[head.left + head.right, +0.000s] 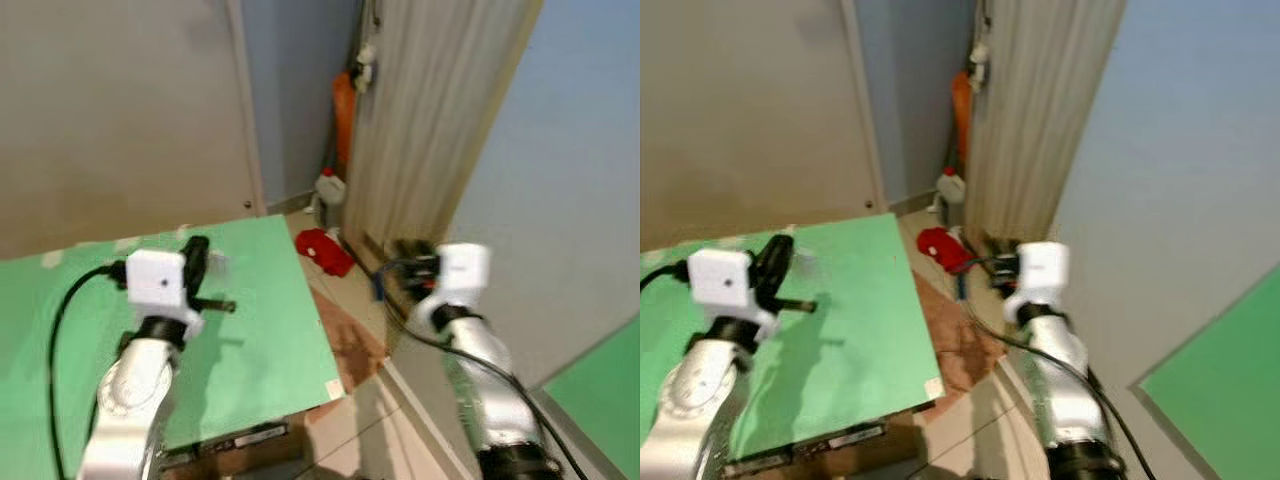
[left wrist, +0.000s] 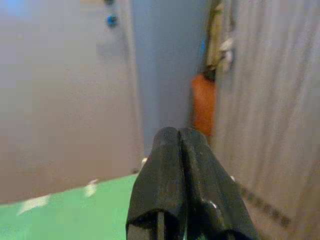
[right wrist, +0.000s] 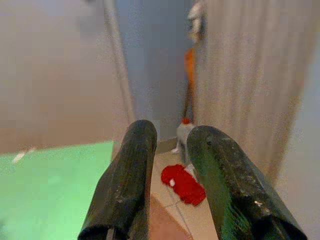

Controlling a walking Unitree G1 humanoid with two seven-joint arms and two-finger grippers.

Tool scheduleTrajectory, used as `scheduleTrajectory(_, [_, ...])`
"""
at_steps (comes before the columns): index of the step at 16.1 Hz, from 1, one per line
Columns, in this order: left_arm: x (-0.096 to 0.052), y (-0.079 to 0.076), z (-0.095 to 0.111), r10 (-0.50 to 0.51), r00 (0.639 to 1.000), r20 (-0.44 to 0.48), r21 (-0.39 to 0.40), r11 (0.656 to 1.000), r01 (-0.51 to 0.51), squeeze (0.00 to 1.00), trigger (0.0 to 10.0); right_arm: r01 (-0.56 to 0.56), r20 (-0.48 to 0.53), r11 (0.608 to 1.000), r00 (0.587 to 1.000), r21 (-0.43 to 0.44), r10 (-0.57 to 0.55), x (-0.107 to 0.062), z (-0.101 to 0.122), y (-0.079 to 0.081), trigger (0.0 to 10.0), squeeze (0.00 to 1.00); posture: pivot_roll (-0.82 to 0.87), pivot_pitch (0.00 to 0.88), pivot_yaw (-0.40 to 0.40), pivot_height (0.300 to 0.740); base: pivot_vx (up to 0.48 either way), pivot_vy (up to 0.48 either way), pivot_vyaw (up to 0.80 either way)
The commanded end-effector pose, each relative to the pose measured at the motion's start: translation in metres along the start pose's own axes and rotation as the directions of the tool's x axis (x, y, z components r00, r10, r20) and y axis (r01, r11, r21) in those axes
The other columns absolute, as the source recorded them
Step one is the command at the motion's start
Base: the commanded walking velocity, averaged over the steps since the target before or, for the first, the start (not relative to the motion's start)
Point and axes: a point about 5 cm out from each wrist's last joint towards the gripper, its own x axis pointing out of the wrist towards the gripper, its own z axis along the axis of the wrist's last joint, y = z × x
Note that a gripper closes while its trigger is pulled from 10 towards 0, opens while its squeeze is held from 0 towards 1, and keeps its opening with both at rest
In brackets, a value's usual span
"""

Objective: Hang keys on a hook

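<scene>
Nearest the head camera are the two silver forearms, raised and reaching forward over the scene. The left gripper (image 1: 197, 252) hangs above the far edge of a green table top, and in its wrist view its two black fingers (image 2: 167, 180) are pressed flat together with nothing between them. The right gripper (image 1: 405, 262) is held off the table's right edge, over the strip of tiled floor (image 1: 350, 400) beside a pale ribbed panel (image 1: 430, 110). In its wrist view its fingers (image 3: 132, 170) stand apart, with a clear gap and nothing held.

Beyond the table's far right corner a red cloth (image 1: 325, 250) lies crumpled on the tiles. Just behind the cloth, further from the table, stands a small white bottle (image 1: 330, 188) with a red cap. Above the bottle an orange object (image 1: 344, 115) leans or hangs in the narrow gap between the blue-grey wall (image 1: 300, 90) and the ribbed panel; its shape is too blurred to tell more. A white item (image 1: 364, 62) hangs higher up along the panel's edge. A beige door (image 1: 120, 110) rises behind the table's far edge.

The keys and the hook cannot be made out anywhere; the views are soft with blur.
</scene>
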Motion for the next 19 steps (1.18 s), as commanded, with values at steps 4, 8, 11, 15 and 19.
scheduleTrajectory(4, [0.017, -0.006, 0.006, 0.005, 1.0, 0.007, 0.089, 0.996, -0.006, 0.0, 0.0, 0.035, 0.033, 0.999, 0.999, 0.036, -0.036, -0.011, 0.003, -0.003, 10.0, 0.0, 0.03, 0.0, 0.029, 0.74, 0.0, 0.0, 0.0])
scheduleTrajectory(8, [0.018, -0.018, 0.007, -0.017, 0.999, 0.03, 0.07, 0.997, 0.015, 0.0, 0.0, -0.012, -0.014, 1.0, 1.0, 0.013, 0.012, -0.015, -0.003, 0.001, 10.0, 0.0, 0.02, 0.0, 0.012, 0.74, 0.0, 0.0, 0.0])
scheduleTrajectory(11, [0.016, -0.016, 0.006, 0.013, 0.999, 0.044, 0.039, 0.999, -0.014, 0.0, 0.0, -0.027, -0.038, 1.0, 0.999, 0.008, 0.028, -0.013, -0.008, 0.003, 10.0, 0.0, 0.03, 0.0, 0.002, 0.74, 0.0, 0.0, 0.0])
scheduleTrajectory(15, [0.019, -0.015, 0.009, 0.042, 0.997, 0.064, -0.011, 0.999, -0.041, 0.0, 0.0, -0.032, -0.059, 0.999, 0.998, 0.011, 0.032, -0.011, -0.01, 0.002, 10.0, 0.0, 0.01, 0.0, -0.002, 0.74, 0.0, -0.48, 0.0])
scheduleTrajectory(19, [0.02, -0.017, 0.006, 0.028, 0.998, 0.056, -0.018, 0.999, -0.027, 0.0, 0.0, -0.04, -0.082, 0.999, 0.996, 0.0, 0.04, -0.012, -0.015, 0.002, 10.0, 0.0, 0.0, 0.0, 0.0, 0.74, 0.0, -0.48, 0.0])
